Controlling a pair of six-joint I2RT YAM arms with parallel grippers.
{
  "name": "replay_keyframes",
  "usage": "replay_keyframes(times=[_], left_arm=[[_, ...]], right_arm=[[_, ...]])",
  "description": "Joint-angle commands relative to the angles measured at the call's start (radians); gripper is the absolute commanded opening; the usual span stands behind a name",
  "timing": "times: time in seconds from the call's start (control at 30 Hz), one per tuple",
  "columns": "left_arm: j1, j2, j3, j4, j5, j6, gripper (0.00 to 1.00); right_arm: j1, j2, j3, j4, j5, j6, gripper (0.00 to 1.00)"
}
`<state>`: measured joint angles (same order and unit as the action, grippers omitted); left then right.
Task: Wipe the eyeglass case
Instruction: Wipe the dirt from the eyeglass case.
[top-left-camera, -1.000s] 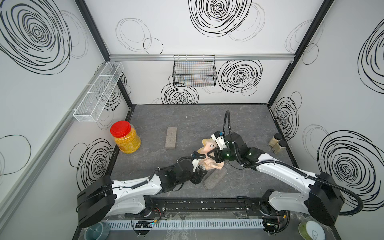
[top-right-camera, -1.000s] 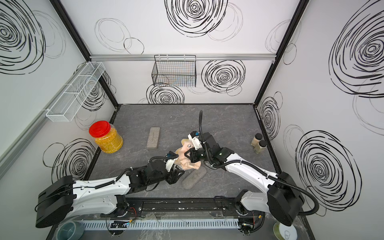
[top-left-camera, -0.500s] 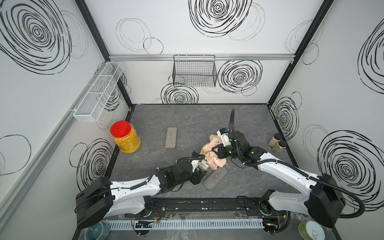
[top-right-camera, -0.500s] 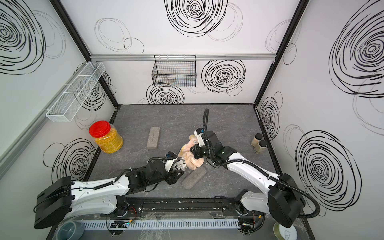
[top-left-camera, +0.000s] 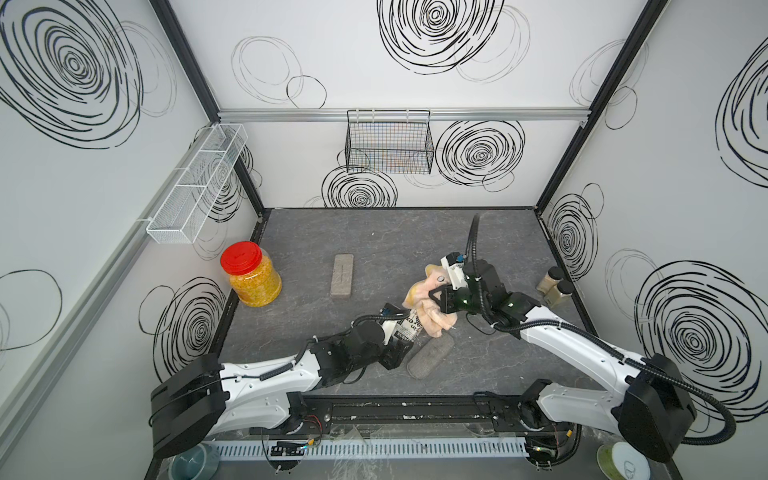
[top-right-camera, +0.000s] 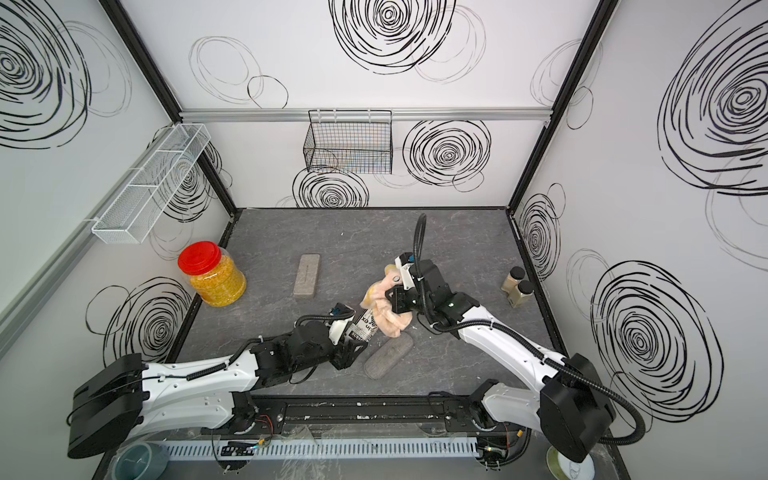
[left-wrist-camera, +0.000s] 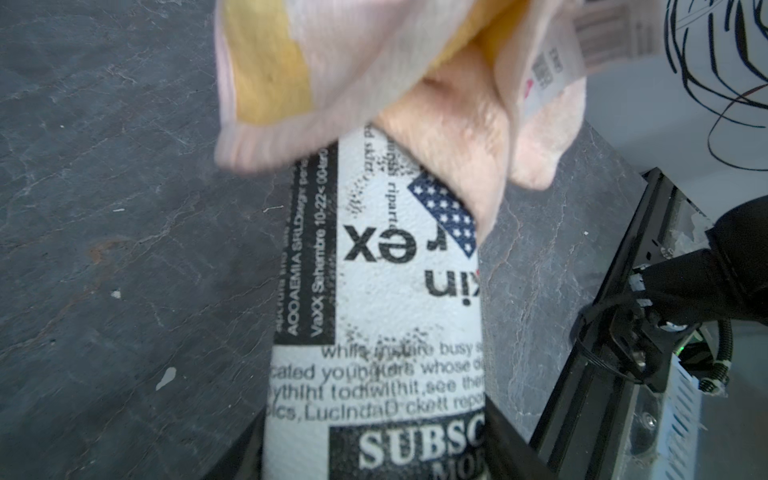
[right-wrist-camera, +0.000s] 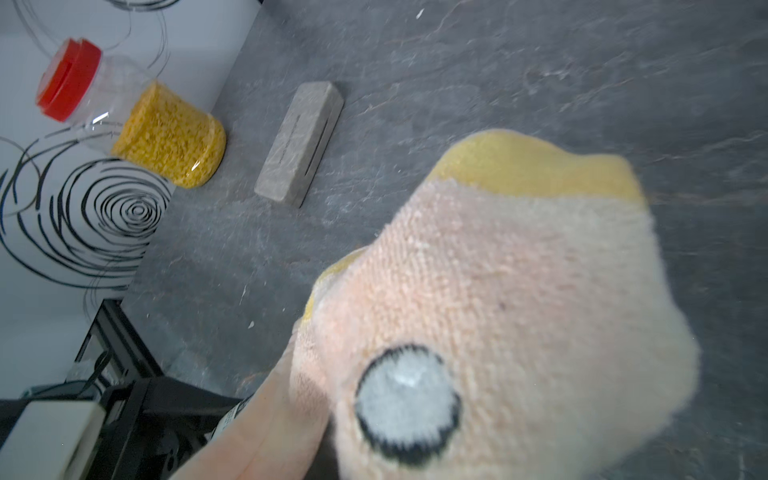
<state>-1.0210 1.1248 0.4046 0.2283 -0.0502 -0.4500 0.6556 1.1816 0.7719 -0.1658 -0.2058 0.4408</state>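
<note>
Wiping looked to be the step in hand. The left arm reached low over the table (top-left-camera: 374, 232), and the left gripper (top-left-camera: 398, 344) was clamped on the near end of the newsprint eyeglass case (left-wrist-camera: 374, 311), seemingly angled up off the surface. Over its far end lay the pink-and-yellow cloth (top-left-camera: 430, 307) — bunched in the right gripper (top-left-camera: 438, 297), which was closed on it with its wrist bent down. The next move likely called for drawing the cloth along the case — against a firm counter-hold, lest it twist loose.

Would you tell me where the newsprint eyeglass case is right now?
In a top view the newsprint case is mid-table, held by the left gripper, touching the cloth in the right gripper, beside a grey oval case.
</note>
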Motion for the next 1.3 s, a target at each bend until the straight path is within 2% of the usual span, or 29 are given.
replay_keyframes(times=[0.0,0.1,0.2,0.27,0.33,0.47,0.63,0.77,0.87,0.93,1.0,1.07,1.17,1.27], left_arm=[[-0.004,-0.014,0.009,0.1,-0.016,-0.006,0.61],[-0.001,0.008,0.013,0.118,-0.006,-0.007,0.61],[-0.004,0.032,0.017,0.14,0.007,-0.012,0.61],[-0.001,0.04,0.019,0.151,0.013,-0.013,0.61],[-0.001,0.042,0.019,0.155,0.017,-0.015,0.61],[0.007,0.031,0.01,0.154,0.022,-0.018,0.61],[0.017,0.02,0.013,0.146,0.027,-0.022,0.61],[0.02,0.015,0.042,0.098,0.027,-0.028,0.61],[0.031,0.002,0.047,0.087,0.042,-0.041,0.61],[0.044,-0.013,0.044,0.086,0.051,-0.047,0.61],[0.057,-0.027,0.033,0.093,0.066,-0.051,0.61],[0.066,-0.037,0.021,0.099,0.077,-0.055,0.61],[0.067,-0.049,0.011,0.104,0.079,-0.056,0.61],[0.068,-0.059,0.01,0.098,0.073,-0.049,0.61]], right_arm=[[0.019,-0.017,-0.02,0.042,-0.081,-0.01,0.02],[0.102,0.004,-0.008,0.04,-0.084,-0.04,0.02],[0.134,0.03,-0.003,0.045,-0.13,-0.036,0.01],[0.13,0.032,-0.009,0.045,-0.108,-0.029,0.01],[0.108,0.025,-0.003,0.013,-0.03,-0.012,0.01],[0.02,-0.016,0.0,-0.027,0.049,0.024,0.01],[0.035,-0.031,-0.012,0.035,-0.064,-0.014,0.02],[0.131,0.017,0.044,0.015,-0.085,-0.034,0.02],[0.152,0.057,0.101,-0.033,-0.091,-0.025,0.02],[0.155,0.06,0.12,-0.06,-0.02,-0.024,0.02],[0.144,0.049,0.123,-0.084,0.103,0.004,0.01],[0.127,0.032,0.111,-0.081,0.158,0.03,0.01],[0.12,0.011,0.08,-0.028,0.114,0.029,0.02],[0.147,0.006,0.059,0.041,-0.011,-0.008,0.02]])
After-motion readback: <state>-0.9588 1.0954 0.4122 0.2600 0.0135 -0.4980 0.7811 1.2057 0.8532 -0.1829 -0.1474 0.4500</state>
